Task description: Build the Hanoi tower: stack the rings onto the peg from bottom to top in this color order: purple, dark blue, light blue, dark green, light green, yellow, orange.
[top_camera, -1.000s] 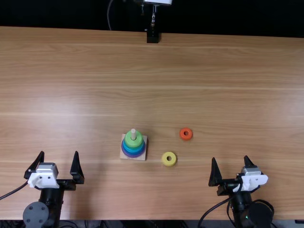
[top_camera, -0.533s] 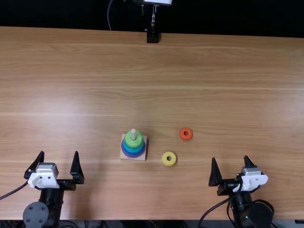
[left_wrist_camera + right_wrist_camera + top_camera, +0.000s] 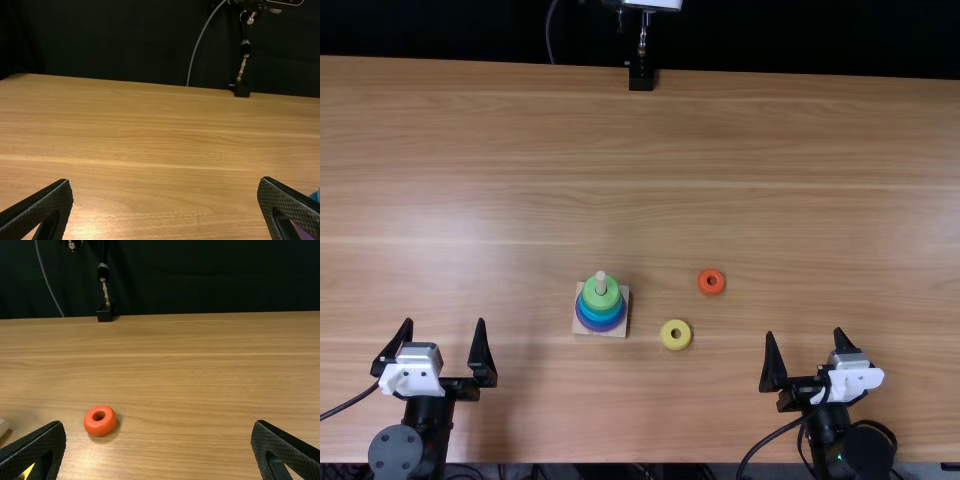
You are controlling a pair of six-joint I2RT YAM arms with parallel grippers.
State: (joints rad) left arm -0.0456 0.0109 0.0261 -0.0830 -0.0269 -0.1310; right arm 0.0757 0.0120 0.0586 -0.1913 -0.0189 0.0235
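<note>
**Rings Unmoved Around the Peg (image 3: 601,281)**

As before, the left end effector (image 3: 445,325) is open left of it, the right end effector (image 3: 805,335) open right of it. Stacked rings (image 3: 600,303), light green uppermost, stay on it; the yellow ring (image 3: 666,341) and orange ring (image 3: 703,285) lie to its right.

There are two grippers, one left gripper (image 3: 444,320) and one right gripper (image 3: 804,332), at one table (image 3: 800,210), with one stand (image 3: 641,78) at its far edge. One base (image 3: 623,331) bears one peg (image 3: 601,278) with at least four rings (image 3: 601,301) on it, the exact number unclear. Two more lie loose: one yellow ring (image 3: 676,345), one orange ring (image 3: 711,291).
</note>
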